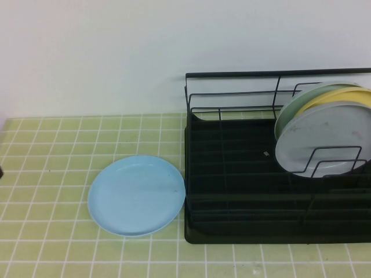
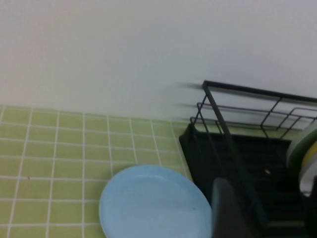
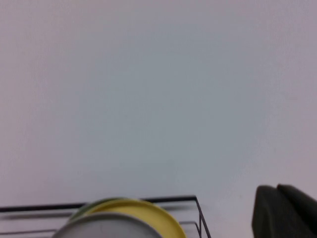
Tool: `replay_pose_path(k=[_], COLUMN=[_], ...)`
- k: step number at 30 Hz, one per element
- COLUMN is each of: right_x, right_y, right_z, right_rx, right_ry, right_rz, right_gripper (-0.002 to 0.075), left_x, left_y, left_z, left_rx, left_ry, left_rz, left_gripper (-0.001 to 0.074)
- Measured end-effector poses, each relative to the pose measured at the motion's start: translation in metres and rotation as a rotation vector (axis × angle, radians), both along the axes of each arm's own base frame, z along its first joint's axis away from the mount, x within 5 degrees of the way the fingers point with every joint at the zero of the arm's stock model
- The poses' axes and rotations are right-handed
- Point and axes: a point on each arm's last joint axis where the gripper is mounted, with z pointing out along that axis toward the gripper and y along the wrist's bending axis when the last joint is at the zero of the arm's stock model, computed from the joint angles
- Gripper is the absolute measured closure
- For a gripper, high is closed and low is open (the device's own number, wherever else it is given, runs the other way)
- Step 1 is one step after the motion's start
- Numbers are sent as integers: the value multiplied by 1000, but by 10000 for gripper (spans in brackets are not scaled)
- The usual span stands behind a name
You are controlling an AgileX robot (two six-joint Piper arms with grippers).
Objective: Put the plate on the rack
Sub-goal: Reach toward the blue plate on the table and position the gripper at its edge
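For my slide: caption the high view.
Blue plate flat on tiled table beside black rack holding three plates; left gripper, right gripper out of frame.

From above on the robot's side, looks down over counter [image 1: 52, 145], blue plate [image 1: 137, 195] and dish rack [image 1: 232, 168]. From left wrist, views same plate and rack closer, lower. From right wrist, faces wall [image 3: 148, 99], catching rack's top edge.

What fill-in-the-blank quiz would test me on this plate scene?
The blue plate lies flat on the green tiled table, ____ of the black dish rack.
The rack holds ____ upright plates.
The racked plate nearest the blue plate is ____.
Outside the high view, the left gripper faces the blue plate; the right gripper, facing the wall, is ____.
Missing: left, three, grey, shut.
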Motion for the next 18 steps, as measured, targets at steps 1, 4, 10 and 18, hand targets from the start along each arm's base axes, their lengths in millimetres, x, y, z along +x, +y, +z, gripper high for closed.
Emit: replay_pose_path(k=[1, 4, 10, 18], right_x=[-1, -3, 1, 6], right_y=[-2, -5, -8, 8], right_z=[1, 3, -16, -27], right_rx=[9, 27, 38, -104], right_ry=[44, 156, 391, 540], right_rz=[-16, -54, -83, 83], right_gripper=[727, 727, 727, 727], left_x=[5, 23, 67, 129], left_y=[-1, -3, -4, -5], left_z=[2, 0, -17, -38], left_rx=[3, 17, 76, 144], left_ry=[23, 105, 260, 404], left_rz=[-9, -30, -58, -105], left_gripper=[367, 367, 367, 367])
